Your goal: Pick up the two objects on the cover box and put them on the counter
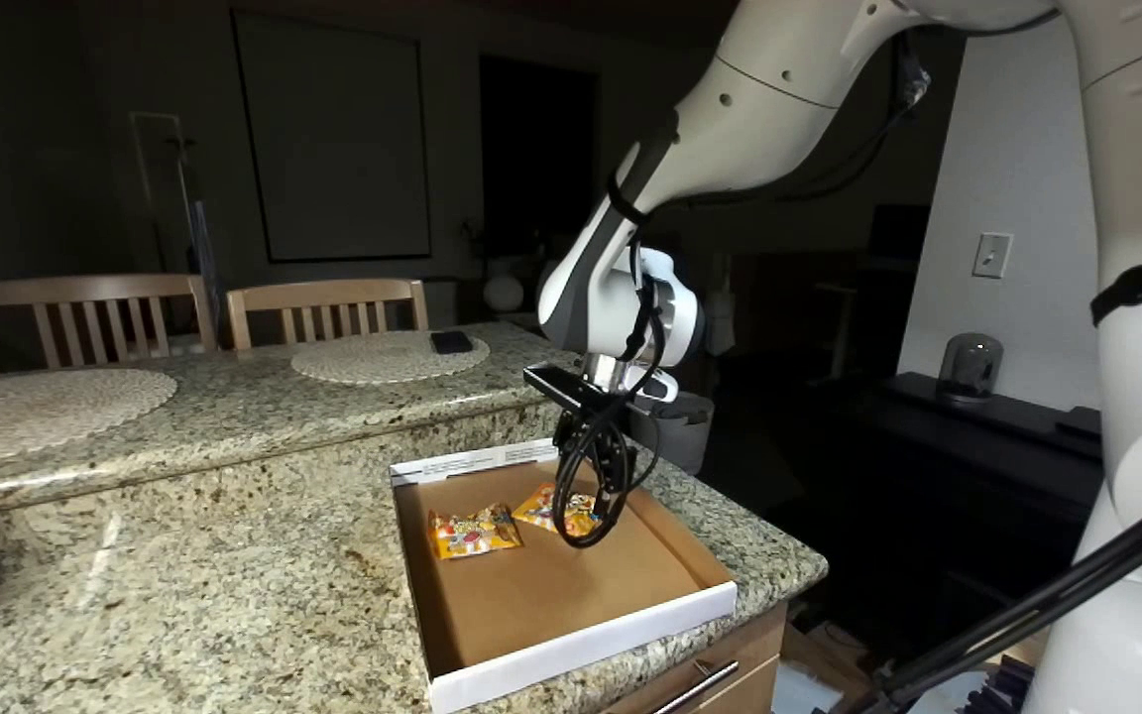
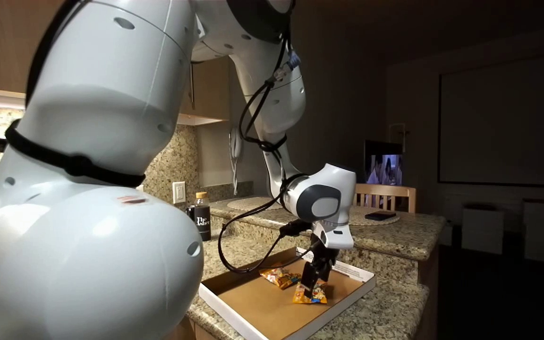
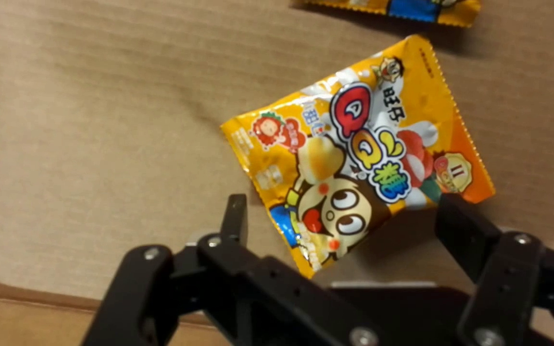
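Observation:
Two orange-and-yellow packets lie flat inside the cover box (image 1: 571,607), a shallow brown tray with white sides. One packet (image 3: 354,149) fills the middle of the wrist view; in an exterior view this packet (image 2: 318,296) sits right under my gripper (image 2: 310,289). The other packet (image 1: 472,533) lies beside it, and only its edge (image 3: 416,8) shows at the top of the wrist view. My gripper (image 3: 343,198) stands open, its fingers spread to either side of the near packet's lower part, holding nothing. Contact with the packet cannot be told. Around the box extends the granite counter (image 1: 234,595).
Behind the box rises a higher granite ledge (image 1: 234,421) with round placemats (image 1: 373,359) and a dark phone (image 1: 450,342). A dark bottle (image 2: 201,219) stands at the back. Low white walls (image 1: 586,650) surround the packets. A black cable loop (image 2: 221,245) hangs near the gripper.

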`<action>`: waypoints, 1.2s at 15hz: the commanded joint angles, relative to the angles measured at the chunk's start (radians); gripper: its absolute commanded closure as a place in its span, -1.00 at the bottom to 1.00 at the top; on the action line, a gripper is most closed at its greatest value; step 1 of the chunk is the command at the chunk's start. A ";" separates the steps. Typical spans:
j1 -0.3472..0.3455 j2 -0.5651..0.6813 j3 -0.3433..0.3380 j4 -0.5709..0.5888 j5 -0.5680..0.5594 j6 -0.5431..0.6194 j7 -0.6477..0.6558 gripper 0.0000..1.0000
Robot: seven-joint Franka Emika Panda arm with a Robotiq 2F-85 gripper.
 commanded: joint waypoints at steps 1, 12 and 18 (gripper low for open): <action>0.004 -0.006 -0.006 0.005 -0.040 -0.019 0.054 -1.00; 0.006 -0.071 0.018 -0.071 -0.011 0.133 -0.004 -1.00; 0.008 -0.063 0.046 -0.073 -0.022 0.271 0.017 -1.00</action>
